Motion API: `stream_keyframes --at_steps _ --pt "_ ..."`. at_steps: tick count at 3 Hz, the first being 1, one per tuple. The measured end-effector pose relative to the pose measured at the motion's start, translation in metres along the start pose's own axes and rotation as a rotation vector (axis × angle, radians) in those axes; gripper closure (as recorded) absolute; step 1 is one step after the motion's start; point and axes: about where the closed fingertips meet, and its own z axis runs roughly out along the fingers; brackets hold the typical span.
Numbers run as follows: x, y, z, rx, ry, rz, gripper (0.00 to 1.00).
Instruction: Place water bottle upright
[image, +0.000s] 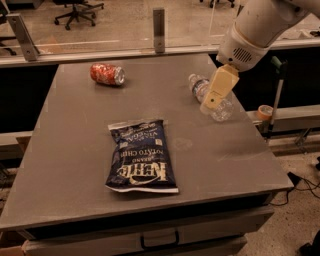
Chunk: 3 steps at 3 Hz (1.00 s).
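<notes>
The water bottle (200, 88), clear and ribbed with a white cap, lies on its side at the right of the grey table (75, 150), cap pointing to the far left. My gripper (216, 97) hangs from the white arm (255, 30) that comes in from the upper right. It is in front of the bottle's middle and hides part of it. Only the bottle's cap end and its base end (223, 112) show.
A crushed red soda can (106, 74) lies on its side at the far left of the table. A dark blue Kettle chip bag (141, 155) lies flat in the middle. A glass partition with metal posts (159, 27) runs behind the table. The table's right edge is close to the bottle.
</notes>
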Motion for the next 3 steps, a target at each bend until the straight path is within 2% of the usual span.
stream_keyframes --at_steps 1,2,3 --pt "-0.023 -0.038 0.039 -0.014 -0.039 0.131 0.00" --pt "-0.032 -0.071 0.072 -0.013 -0.052 0.272 0.00" --pt "-0.029 -0.092 0.098 0.002 -0.026 0.406 0.00"
